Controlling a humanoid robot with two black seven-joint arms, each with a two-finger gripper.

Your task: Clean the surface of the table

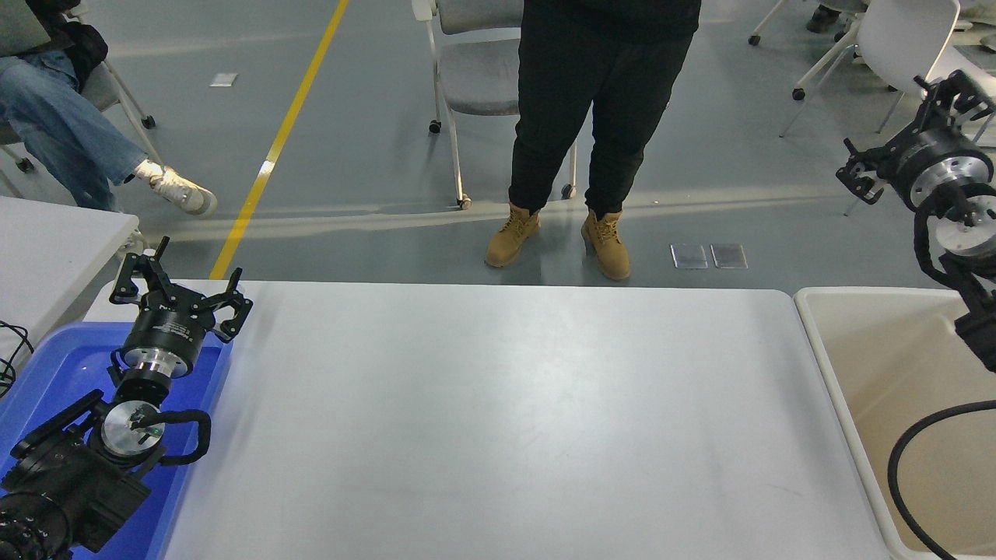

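The table surface is a wide white tabletop filling the middle of the head view, and it lies bare. My left gripper is parked at the lower left over the table's far left corner, open and empty. My right gripper is raised at the right edge, beyond the table's far right corner and above the floor. It points away from the camera, open and empty, and its arm and a black cable hang over the tub.
A blue tray sits under my left arm. A beige plastic tub stands against the table's right end. A smaller white table is at the left. A person in black trousers stands at the far side, with chairs behind.
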